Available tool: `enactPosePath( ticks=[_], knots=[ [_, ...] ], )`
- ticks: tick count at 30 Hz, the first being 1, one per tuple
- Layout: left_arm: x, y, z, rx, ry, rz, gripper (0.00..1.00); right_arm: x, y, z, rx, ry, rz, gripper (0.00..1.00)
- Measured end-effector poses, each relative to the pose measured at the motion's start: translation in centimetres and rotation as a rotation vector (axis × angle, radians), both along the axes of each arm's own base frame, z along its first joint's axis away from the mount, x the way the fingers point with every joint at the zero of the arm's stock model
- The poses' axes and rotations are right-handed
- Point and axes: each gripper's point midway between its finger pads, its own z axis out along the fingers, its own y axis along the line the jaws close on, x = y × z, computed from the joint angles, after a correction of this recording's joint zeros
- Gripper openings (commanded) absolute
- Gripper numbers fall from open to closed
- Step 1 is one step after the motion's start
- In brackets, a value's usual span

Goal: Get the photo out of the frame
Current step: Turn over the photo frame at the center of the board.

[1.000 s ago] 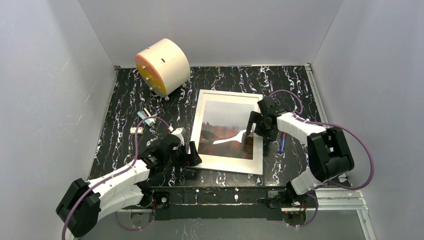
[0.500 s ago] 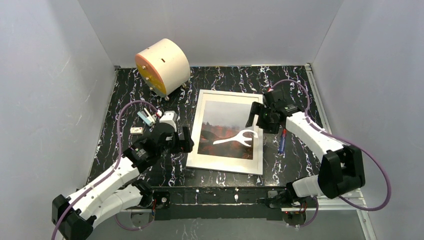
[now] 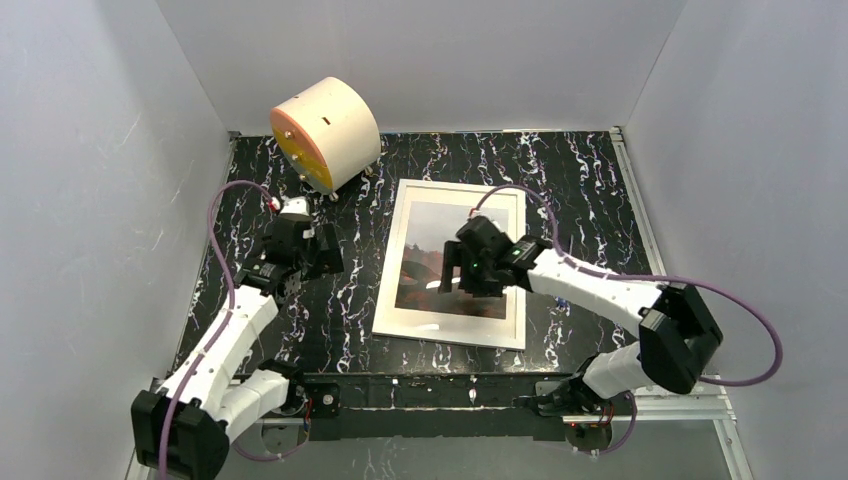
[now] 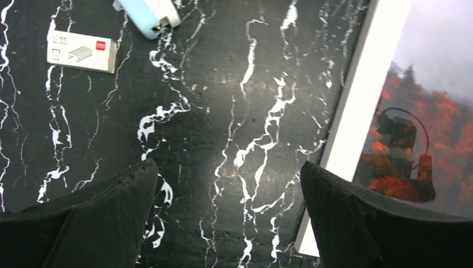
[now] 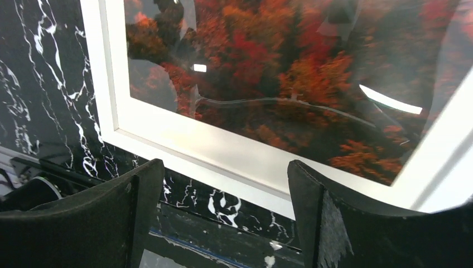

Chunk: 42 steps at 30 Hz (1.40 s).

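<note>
On the marble table [image 3: 340, 300], right hand [image 5: 223, 178], spread, moved over the photo [image 5: 268, 72]; left hand [image 4: 228, 190], spread, retreated.

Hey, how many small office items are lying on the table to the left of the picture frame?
2. A white staple box and a light blue stapler near it, partly cut off, both seen from the left wrist. Others may be hidden from view.
</note>
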Motion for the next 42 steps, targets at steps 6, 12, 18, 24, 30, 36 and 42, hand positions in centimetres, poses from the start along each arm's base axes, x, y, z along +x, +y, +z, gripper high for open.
enactPosePath(
  ticks=[6,12,18,24,30,36,42],
  knots=[
    [1.0,1.9,-1.2,-0.042,0.025,0.054,0.98,-1.4,3.9,-1.3,-0.071,-0.018,0.011,0.89],
    [1.3,4.1,-2.0,-0.059,0.050,0.133,0.98,-1.3,8.5,-1.5,-0.102,-0.065,0.036,0.84],
    [1.4,6.4,-2.4,-0.076,0.064,0.230,0.98,-1.5,11.6,-2.8,-0.142,-0.069,0.056,0.77],
    [1.5,7.7,-2.4,-0.088,0.057,0.296,0.98,-0.7,13.1,-4.4,-0.200,-0.058,0.061,0.75],
    [1.5,8.2,-2.4,-0.085,0.053,0.337,0.98,-0.9,15.5,-4.6,-0.206,-0.061,0.087,0.74],
    [1.2,9.4,-2.5,-0.051,0.053,0.406,0.98,-0.9,17.8,-4.5,-0.200,-0.077,0.102,0.67],
    [0.9,10.0,-2.5,-0.032,0.055,0.439,0.98,-1.0,17.9,-6.0,-0.260,-0.078,0.099,0.63]
  ],
)
